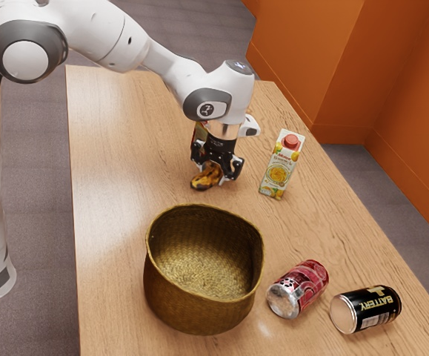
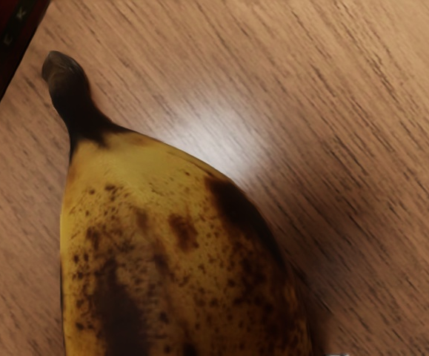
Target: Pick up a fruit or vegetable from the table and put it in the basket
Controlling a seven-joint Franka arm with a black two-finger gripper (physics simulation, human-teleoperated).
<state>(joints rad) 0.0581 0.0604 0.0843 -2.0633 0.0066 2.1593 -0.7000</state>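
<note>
My gripper [image 1: 217,169] is low over the table behind the basket, its two black fingers spread apart. Just beneath and between them lies a spotted yellow-brown banana [image 1: 205,179], on the tabletop. The wrist view has the banana [image 2: 162,245] large and close, with its dark stem pointing away from the hand; the banana's other end is out of that picture. A woven brown basket [image 1: 255,256] stands upright with its mouth up, on the near side of the gripper.
A juice carton [image 1: 279,167] stands to the exterior view's right of the gripper. A red can [image 1: 298,288] and a black battery-labelled can [image 1: 366,308] lie beside the basket. Behind the hand is a dark red box [image 1: 199,133], also at the wrist view's corner [image 2: 3,52].
</note>
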